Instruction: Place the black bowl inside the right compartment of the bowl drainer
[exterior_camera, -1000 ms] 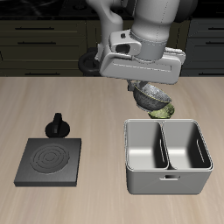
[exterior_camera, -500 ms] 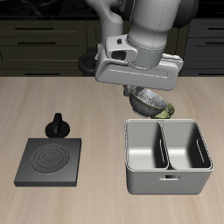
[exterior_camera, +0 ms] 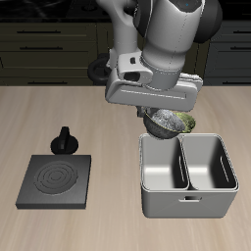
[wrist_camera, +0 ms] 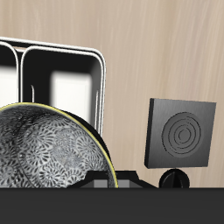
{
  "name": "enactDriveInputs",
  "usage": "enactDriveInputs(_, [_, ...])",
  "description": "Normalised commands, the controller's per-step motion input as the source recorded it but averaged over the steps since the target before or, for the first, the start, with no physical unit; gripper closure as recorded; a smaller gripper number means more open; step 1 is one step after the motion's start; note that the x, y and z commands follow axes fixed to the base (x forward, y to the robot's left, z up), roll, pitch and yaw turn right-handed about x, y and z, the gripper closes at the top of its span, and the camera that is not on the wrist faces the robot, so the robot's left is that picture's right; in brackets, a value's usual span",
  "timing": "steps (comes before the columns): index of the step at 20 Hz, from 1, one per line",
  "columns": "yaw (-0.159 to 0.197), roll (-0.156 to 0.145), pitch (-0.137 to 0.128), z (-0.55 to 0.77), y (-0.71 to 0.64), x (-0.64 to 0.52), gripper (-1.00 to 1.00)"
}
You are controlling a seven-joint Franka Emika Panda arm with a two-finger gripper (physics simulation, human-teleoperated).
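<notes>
Grey metal, the bowl drainer (exterior_camera: pixel 188 175) sits nearest the table's front edge, both compartments empty. Just behind its back rim the gripper (exterior_camera: pixel 165 111) clamps the black bowl (exterior_camera: pixel 167 122) aloft. I'd carry it forward, centre it over the right compartment, then lower before letting go.
</notes>
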Motion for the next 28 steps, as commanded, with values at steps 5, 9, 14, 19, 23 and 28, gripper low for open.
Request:
enactDriveInputs(5, [0.006, 0.008, 0.025, -0.19, -0.01, -0.01, 1.00])
enactDriveInputs(9, [-0.006, 0.071, 0.007, -0.16, 0.07, -0.10, 1.00])
enactDriveInputs(14, [-0.018, 0.048, 0.010, -0.10, -0.02, -0.02, 1.00])
enactDriveInputs(19, [0.011, 0.051, -0.011, -0.09, 0.03, -0.04, 1.00])
enactDriveInputs(23, [0.006, 0.021, 0.013, -0.13, 0.00, 0.04, 1.00])
enactDriveInputs(28, [0.008, -0.003, 0.025, -0.19, 0.00, 0.05, 1.00])
